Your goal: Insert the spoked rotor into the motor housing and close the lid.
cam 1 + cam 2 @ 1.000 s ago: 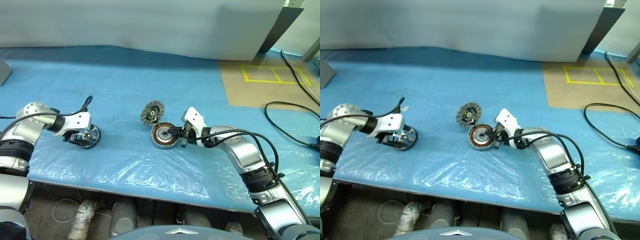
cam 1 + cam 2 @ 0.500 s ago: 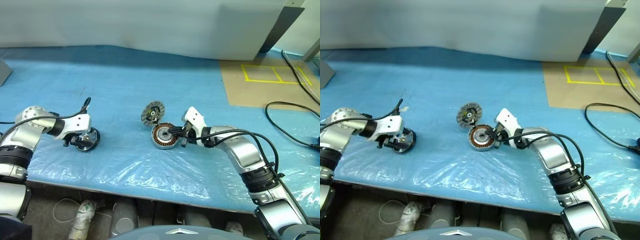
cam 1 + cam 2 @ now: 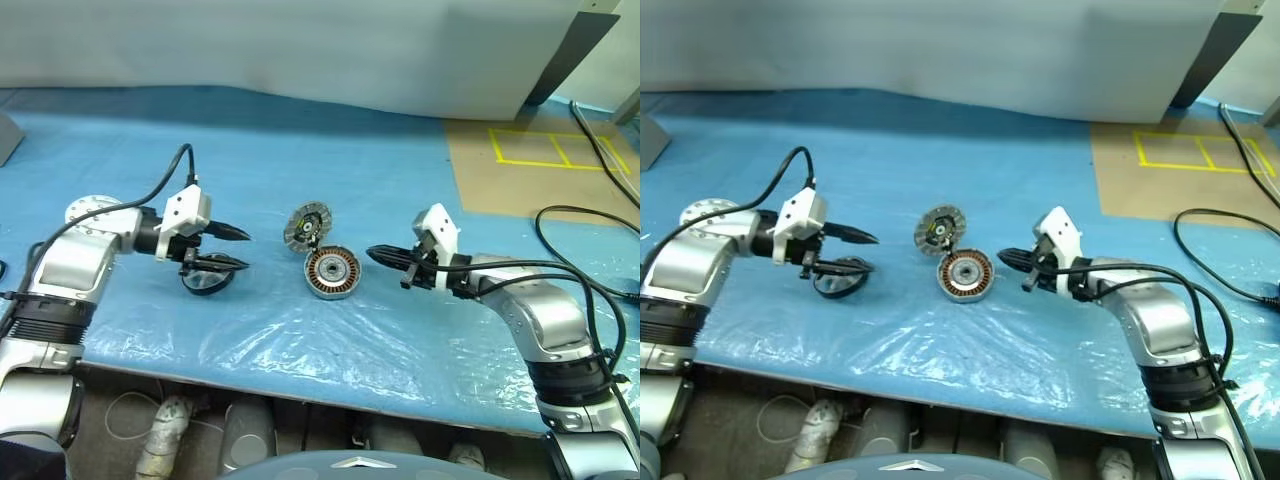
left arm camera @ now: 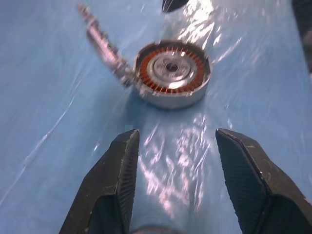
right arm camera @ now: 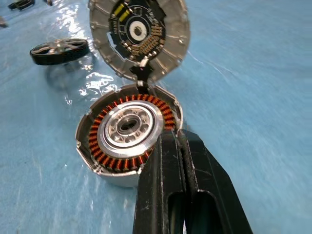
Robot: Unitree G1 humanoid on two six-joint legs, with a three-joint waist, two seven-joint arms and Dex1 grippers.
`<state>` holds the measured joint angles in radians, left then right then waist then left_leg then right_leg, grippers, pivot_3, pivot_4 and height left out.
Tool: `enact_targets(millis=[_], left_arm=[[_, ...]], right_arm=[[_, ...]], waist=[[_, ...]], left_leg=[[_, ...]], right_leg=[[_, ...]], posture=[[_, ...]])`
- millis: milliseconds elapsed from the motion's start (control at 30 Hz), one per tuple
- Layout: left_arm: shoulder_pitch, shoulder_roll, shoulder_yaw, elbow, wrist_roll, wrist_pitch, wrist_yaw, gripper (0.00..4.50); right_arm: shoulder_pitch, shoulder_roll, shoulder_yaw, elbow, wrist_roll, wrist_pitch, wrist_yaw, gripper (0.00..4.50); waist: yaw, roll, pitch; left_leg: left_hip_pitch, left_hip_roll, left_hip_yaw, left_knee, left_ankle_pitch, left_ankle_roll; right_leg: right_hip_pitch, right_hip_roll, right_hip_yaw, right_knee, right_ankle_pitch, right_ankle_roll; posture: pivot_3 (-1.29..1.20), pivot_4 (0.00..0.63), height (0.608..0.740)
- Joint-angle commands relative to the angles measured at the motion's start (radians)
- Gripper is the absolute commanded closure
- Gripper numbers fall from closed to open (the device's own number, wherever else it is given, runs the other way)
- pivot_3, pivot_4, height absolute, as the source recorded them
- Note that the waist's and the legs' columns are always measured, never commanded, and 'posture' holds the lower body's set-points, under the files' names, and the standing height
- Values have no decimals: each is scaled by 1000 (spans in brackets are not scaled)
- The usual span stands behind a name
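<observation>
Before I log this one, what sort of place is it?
Likely a robotics lab or workshop bench: a table under blue plastic sheeting, motor parts such as the motor housing laid out, loose cables, and yellow tape marks on a brown board.

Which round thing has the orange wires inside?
The housing, the round can in the middle. A ring of orange windings runs round its shiny centre. The lid tilted up behind it shows grey ribs, and the rotor by the left gripper is dark-rimmed with spokes.
</observation>
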<state>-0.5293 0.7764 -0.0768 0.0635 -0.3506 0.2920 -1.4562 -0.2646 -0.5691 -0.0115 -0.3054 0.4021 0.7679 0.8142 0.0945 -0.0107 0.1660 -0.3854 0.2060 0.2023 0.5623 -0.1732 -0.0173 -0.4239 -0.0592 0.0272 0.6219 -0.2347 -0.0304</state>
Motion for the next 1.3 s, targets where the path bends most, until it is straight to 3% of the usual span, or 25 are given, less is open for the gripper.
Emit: enact_targets(millis=[33,333,467,633,1300], left_arm=[[1,18,-6,8,31,-28,17,1887],[-191,78,-39,375,200,-278,-17,1887],[-202,102,-87,496,294,-446,-33,1887],[-156,118,-95,523,319,-520,-46,1887],[17,104,-119,417,328,-468,-50,1887]], right_arm=[[28,-13,-42,-73,30,19,-37,4500],[26,-20,-14,-68,20,9,-60,4500],[17,-14,16,-47,4,-8,-60,4500],[15,-9,35,-49,8,-13,-63,4500],[19,-29,70,-22,-32,-40,-59,4500]], waist=[[-1,0,0],[3,0,0],[0,0,0],[4,0,0],[4,1,0]], left_leg=[[1,0,0,0,0,0],[1,0,-1,1,0,0],[1,-1,-1,0,0,0],[-1,0,-1,0,-1,-1],[2,0,-1,1,-1,-1]], right_leg=[[0,1,0,0,0,0],[0,0,1,-1,0,0],[0,1,2,-2,0,1],[0,1,-1,-2,2,4],[1,-1,1,1,0,0]], posture=[[0,150,740],[0,150,740],[0,150,740],[0,150,740],[0,150,740]])
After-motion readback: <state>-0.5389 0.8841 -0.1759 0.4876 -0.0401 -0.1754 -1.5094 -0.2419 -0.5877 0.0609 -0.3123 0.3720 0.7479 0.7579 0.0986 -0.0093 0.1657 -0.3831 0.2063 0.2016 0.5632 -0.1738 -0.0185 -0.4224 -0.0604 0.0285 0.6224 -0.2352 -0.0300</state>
